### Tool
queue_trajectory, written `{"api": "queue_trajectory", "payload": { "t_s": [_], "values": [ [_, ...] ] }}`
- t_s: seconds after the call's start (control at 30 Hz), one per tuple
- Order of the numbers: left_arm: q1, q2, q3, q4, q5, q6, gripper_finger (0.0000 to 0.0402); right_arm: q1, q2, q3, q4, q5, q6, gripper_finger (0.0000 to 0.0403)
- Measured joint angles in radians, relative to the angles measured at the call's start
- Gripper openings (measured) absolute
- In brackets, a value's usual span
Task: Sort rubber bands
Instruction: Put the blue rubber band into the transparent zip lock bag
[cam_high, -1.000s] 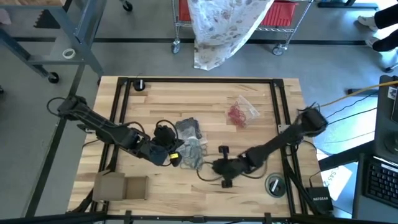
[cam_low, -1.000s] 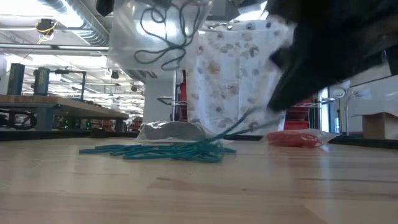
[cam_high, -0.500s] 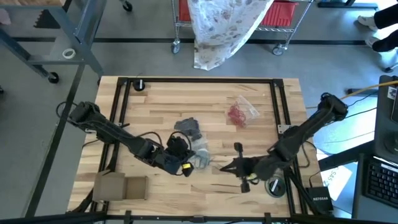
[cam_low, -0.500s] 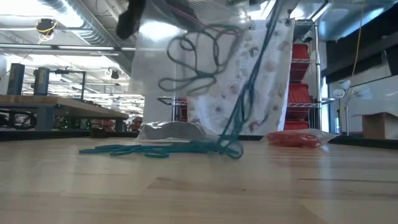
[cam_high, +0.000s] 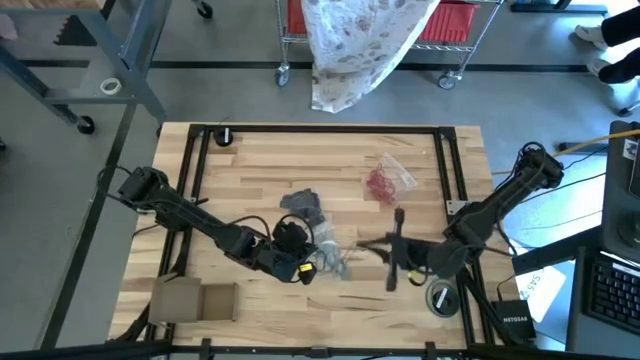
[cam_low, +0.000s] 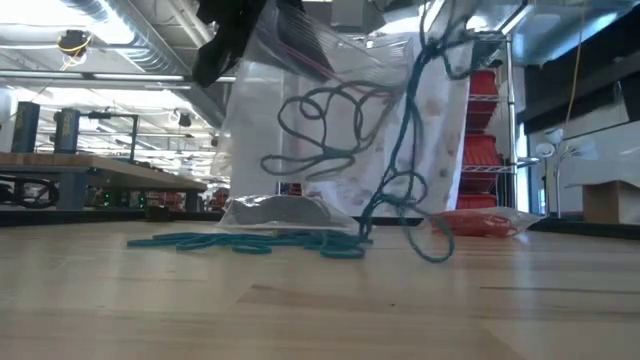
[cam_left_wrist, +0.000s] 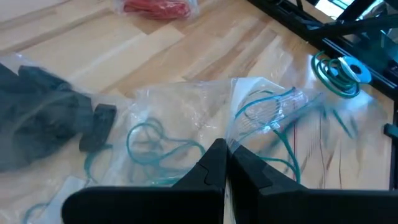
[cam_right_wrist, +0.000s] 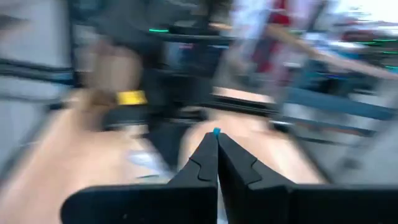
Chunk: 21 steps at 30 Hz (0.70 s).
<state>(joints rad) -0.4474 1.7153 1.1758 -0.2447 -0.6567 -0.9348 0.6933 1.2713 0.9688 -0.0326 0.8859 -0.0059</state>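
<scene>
Left pincer: fingers together, clamped on the edge of a clear plastic bag and holding it lifted above the desk, near the front middle. Teal rubber bands lie inside this bag as looped strands; in the low view the bag hangs upright with the loops showing through its wall.

Right pincer: fingers together, with a small bit of teal visible at the tips. In the high view it sits right of the left pincer, near the front right of the desk. In the low view a strand of linked teal bands rises from the desk surface toward the upper right of the bag.

More teal rubber bands lie in a flat heap on the desk below the bag. A second clear bag with red rubber bands lies further back on the right. A bag with dark grey contents lies behind the left pincer.
</scene>
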Motion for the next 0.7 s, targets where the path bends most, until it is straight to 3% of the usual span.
{"api": "queue_trajectory", "payload": {
  "t_s": [0.07,0.13,0.2,0.3,0.37,0.43,0.6,0.7],
  "values": [
    [-0.001,0.0,0.0,0.0,0.0,0.0,0.0,0.0,0.008,0.0,-0.008,0.076,-0.002,0.0001],
    [-0.002,0.0,0.0,-0.002,0.0,0.001,0.0,-0.001,0.009,0.0,-0.025,0.041,-0.002,0.0001],
    [-0.004,0.0,0.0,-0.005,0.0,0.003,0.0,-0.001,0.009,0.0,-0.044,-0.124,0.0,0.0001],
    [-0.004,0.0,0.0,-0.006,0.0,0.006,0.0,0.0,0.01,0.0,-0.074,-0.467,0.027,0.0001],
    [-0.004,0.0,0.0,-0.006,0.0,0.006,0.0,0.001,0.01,0.0,-0.104,-0.587,0.077,0.0001],
    [-0.004,0.0,0.0,-0.006,0.0,0.006,0.0,0.003,0.01,0.0,-0.16,-0.521,0.114,0.0001],
    [-0.003,0.0,0.0,-0.006,0.0,0.006,0.0,0.004,0.01,0.0,-0.38,-0.015,0.233,0.0001],
    [-0.004,0.0,0.0,-0.006,0.0,0.007,0.0,-0.016,0.01,0.0,-0.452,0.087,0.329,0.0001]
  ]
}}
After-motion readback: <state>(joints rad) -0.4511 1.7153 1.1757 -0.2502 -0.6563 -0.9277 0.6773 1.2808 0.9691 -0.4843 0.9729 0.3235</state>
